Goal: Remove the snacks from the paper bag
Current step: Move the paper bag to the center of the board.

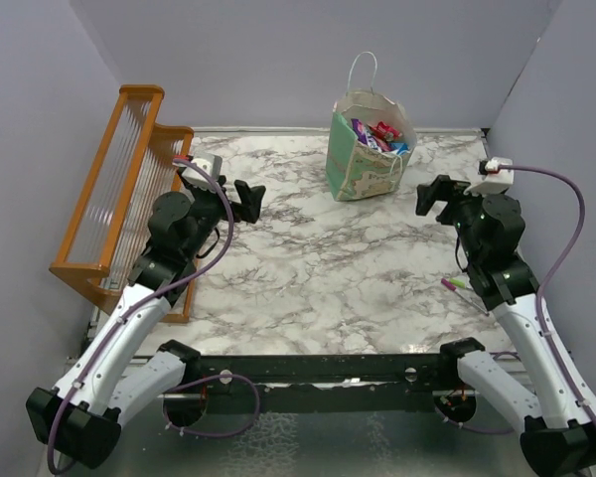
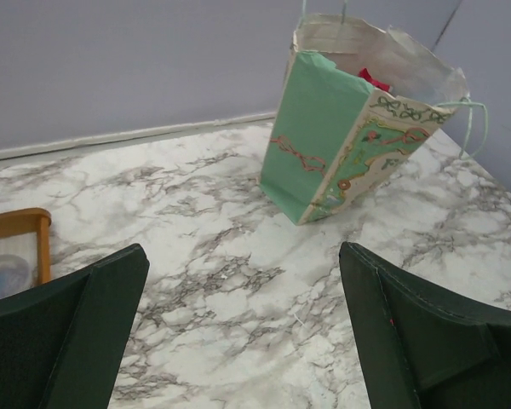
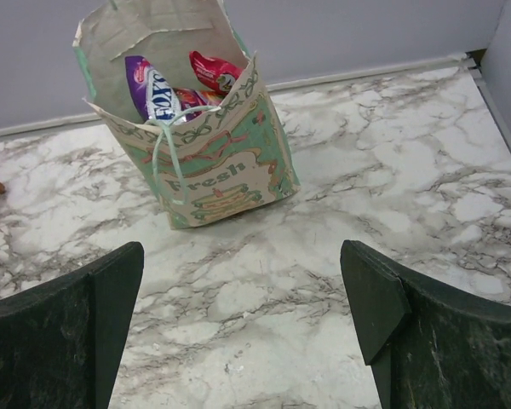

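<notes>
Bag (image 1: pixel 366 151) stood at bench (image 1: pixel 308 278) rear, snacks (image 1: pixel 378 133) heaped inside | left pincer (image 1: pixel 247 198) and right pincer (image 1: pixel 430 196) both gaped wide, empty, well short of bag | step: reach in | advice: one pincer should steady the rim while the other descends through the mouth, clear of the handles.

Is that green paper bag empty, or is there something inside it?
Not empty. The paper bag stands upright with its mouth open, and shiny snacks in purple, red and blue show inside it.
</notes>
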You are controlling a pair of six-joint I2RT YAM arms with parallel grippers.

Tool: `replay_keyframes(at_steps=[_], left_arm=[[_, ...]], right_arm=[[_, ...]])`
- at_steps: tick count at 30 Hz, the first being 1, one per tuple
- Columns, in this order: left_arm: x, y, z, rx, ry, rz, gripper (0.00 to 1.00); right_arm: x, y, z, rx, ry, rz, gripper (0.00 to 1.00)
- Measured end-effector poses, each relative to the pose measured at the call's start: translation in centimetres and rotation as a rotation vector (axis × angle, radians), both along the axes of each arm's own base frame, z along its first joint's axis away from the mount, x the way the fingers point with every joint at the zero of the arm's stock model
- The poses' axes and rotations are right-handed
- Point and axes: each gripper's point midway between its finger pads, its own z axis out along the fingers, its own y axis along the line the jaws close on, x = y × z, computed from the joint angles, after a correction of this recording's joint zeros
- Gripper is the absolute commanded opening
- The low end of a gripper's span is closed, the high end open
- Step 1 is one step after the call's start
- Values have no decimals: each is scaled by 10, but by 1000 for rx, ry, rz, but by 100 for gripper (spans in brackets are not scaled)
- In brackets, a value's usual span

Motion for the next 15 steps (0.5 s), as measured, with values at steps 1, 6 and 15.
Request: replay_keyframes(at_steps=[1,6,15], left_arm=[[0,-5,-3,3,0,-25,97],[2,-20,-10,12,-11,-107,96],[2,-37,-7,8,-45,-195,95]], right_arm=[[1,0,-2,3,7,-2,99],[15,4,-20,18,71,16,99],[56,55,-53,81,251,228,95]])
